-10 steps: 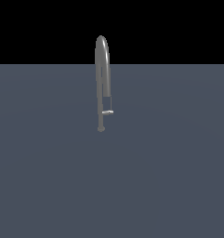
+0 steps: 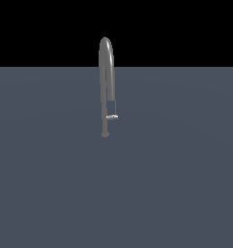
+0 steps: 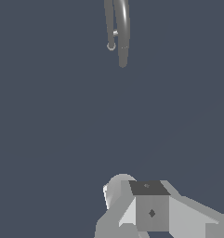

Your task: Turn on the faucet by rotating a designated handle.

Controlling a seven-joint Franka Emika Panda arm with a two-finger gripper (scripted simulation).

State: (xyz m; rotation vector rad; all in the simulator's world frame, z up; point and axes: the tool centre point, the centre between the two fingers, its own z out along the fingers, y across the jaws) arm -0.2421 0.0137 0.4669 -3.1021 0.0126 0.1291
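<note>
Faucet (image 2: 106,72) stands upright on the grey floor (image 2: 50,184), its arch at the top, and the handle (image 2: 111,116) juts from its lower stem toward the exterior view's right. Gripper (image 3: 148,211) sits well apart from it; whether its jaws are parted I cannot tell.

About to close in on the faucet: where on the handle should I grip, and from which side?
Likely the free end of the handle, the short lever jutting toward the exterior view's right from the lower stem of the faucet. Come from that open side; the pipe blocks the other. The gripper sits apart from it.
</note>
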